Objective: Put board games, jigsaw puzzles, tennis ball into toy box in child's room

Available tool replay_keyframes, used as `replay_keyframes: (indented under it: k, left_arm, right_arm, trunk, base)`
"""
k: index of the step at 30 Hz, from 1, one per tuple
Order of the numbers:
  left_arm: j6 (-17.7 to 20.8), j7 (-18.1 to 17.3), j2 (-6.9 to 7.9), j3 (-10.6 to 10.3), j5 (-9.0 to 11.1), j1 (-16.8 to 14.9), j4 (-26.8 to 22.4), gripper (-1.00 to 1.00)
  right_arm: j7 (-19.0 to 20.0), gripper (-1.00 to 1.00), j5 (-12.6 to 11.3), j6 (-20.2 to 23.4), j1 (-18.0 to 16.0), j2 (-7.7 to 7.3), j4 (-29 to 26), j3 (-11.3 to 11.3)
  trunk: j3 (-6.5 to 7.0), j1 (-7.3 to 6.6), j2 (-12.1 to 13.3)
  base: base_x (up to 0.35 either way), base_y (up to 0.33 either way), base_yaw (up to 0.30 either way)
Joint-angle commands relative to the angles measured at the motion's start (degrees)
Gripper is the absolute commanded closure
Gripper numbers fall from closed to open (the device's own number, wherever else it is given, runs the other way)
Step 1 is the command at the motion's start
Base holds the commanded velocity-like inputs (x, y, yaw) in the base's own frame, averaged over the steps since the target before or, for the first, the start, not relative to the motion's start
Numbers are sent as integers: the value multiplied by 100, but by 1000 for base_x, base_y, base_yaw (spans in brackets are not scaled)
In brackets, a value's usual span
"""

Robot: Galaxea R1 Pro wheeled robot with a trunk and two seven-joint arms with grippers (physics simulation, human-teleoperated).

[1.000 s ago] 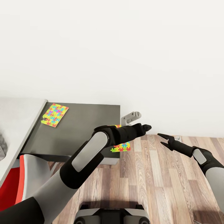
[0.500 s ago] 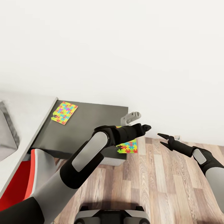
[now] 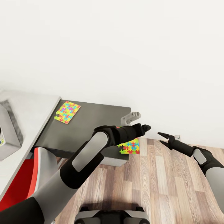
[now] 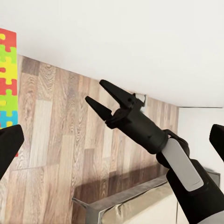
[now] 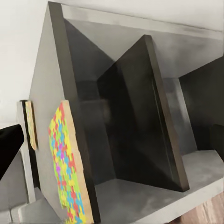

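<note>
A dark table is set against a white wall over a wood floor. One multicoloured puzzle lies flat on it; another overhangs its corner. The right gripper is spread, empty. The left gripper's fingers are spread too, with nothing between them.

Left arm: glossy black jointed shell with an elongated light-grey oval inlay panel on the forearm, pale grey upper segment, tapering to a matte black wrist and the black left gripper. Right arm: same black-over-grey build, small grey rounded-rectangle panel by the wrist, ending in the black right gripper with two slim pointed fingers on a ribbed black base. Dark grey rounded base housing with black trim at the head view's lower edge.
</note>
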Motion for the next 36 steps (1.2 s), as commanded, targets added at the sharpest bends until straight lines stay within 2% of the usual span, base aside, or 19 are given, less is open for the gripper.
replay_keyframes:
  k: [1, 12, 21, 27, 36]
  left_arm:
    - [13, 44, -2, 2, 32, -5, -4, -100]
    - [13, 55, -2, 3, 35, -5, 2, -100]
    - [13, 46, 2, 7, 49, -4, -23, -100]
    - [-22, 23, 0, 60, 70, 4, -42, -100]
    - [-65, 17, 13, 233, 169, -10, -53, -100]
  right_arm:
    - [71, -100, -8, 32, -4, -1, 5, -15]
    - [444, -100, -5, 40, 4, -16, 29, -13]
    - [984, -100, -1, 79, 11, -44, 112, 42]
    - [1371, -100, 9, 166, 12, -53, 166, 204]
    - [1582, -100, 18, 228, 13, -67, 193, 439]
  trunk:
    - [-7, 3, -9]
    - [-5, 3, -9]
    - [-5, 3, -9]
    - [-5, 3, -9]
    - [-5, 3, -9]
  base:
    - [0, 0, 18]
    - [0, 0, 9]
    - [0, 0, 2]
    - [0, 0, 0]
    - [0, 0, 0]
